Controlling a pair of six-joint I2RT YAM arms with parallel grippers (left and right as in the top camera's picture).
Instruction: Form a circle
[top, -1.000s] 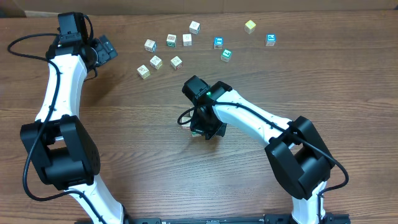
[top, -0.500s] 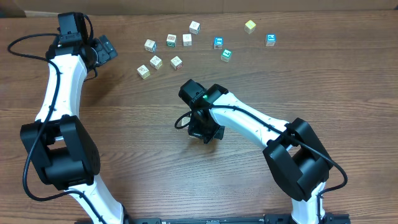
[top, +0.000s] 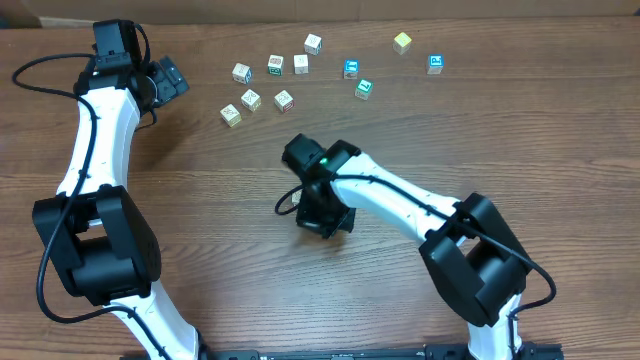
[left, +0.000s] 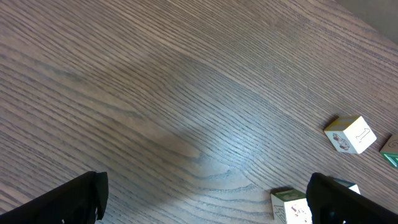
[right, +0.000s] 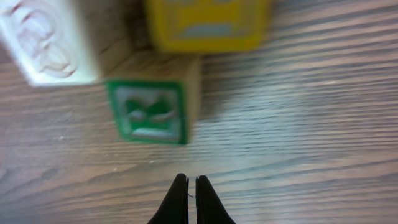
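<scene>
pressing its two fingers fully together on nothing, the right gripper (right: 188, 198) pointed at the circle (right: 180, 68), a tight clump where a green-marked cube (right: 152, 112) sat beside a yellow cube (right: 208, 25) and a whitish cube (right: 50, 40). over the last second it had slid left and toward the robot's base, probably nudging the clump into shape. bare table (top: 200, 250) lay all round, with the loose cubes (top: 300, 65) well apart by the far edge and the left gripper (top: 165, 78) wide open, empty, far off.
</scene>
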